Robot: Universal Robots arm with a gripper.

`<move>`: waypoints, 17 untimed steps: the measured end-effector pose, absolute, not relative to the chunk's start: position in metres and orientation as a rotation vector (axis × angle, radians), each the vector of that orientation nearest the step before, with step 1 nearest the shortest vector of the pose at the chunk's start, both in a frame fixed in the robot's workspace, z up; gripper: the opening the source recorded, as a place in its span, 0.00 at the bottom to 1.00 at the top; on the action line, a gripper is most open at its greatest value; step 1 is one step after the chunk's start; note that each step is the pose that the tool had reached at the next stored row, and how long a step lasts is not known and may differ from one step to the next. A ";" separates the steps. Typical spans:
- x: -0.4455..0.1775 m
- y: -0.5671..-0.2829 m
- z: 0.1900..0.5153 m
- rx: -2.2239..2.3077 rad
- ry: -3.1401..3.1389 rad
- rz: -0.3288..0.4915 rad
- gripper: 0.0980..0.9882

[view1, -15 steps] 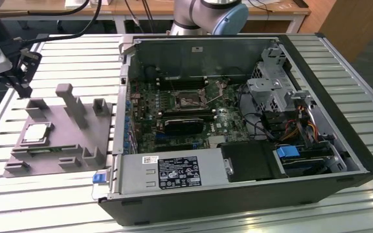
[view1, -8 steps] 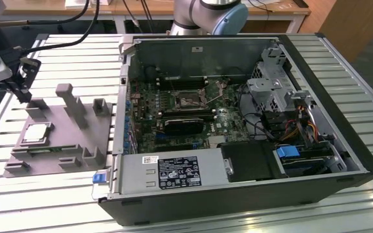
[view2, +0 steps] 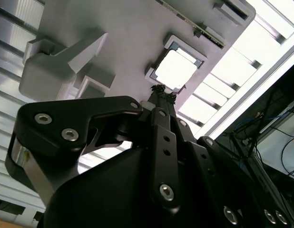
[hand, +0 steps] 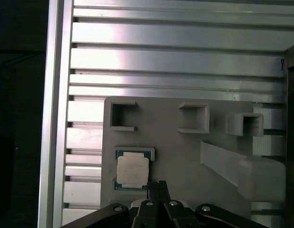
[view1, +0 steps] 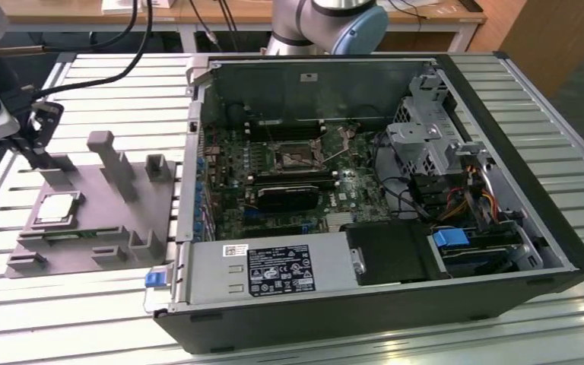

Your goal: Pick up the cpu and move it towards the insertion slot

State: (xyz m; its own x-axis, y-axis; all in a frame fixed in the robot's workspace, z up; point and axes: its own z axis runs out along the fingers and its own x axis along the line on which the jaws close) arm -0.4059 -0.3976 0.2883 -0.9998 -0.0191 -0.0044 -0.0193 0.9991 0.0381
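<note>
My gripper [view1: 36,152] hangs over the grey fixture plate [view1: 99,220] at the exterior view's left. Its two black fingers are pressed together at the tips and hold nothing.

The cpu [view1: 57,207] lies flat in a square recess of that plate, on the side nearer the exterior view's left edge. It sits below my fingertips and clear of them. In both wrist views the closed tips [hand: 159,184] [view2: 161,89] point just beside one edge of the cpu [hand: 132,170] [view2: 175,70] without touching it.

The cpu is a thin square. It has a bright, smooth metal top and a narrow rim that reads greenish in the first wrist view. The fixture plate is matte grey plastic and carries raised blocks, open rectangular pockets and one tall upright post.

The insertion slot [view1: 297,156] is a square socket with a silvery frame around a dark centre. It sits on the board inside the open computer case [view1: 495,251], well apart from the cpu toward the exterior view's right.

Plate and case both rest on the counter [view1: 89,319], which is made of ribbed aluminium slats.
</note>
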 end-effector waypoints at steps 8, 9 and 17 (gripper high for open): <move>-0.409 -0.398 0.276 -0.030 3.137 0.060 0.00; -0.410 -0.398 0.275 -0.030 3.137 0.060 0.00; -0.413 -0.398 0.261 -0.030 3.137 0.060 0.00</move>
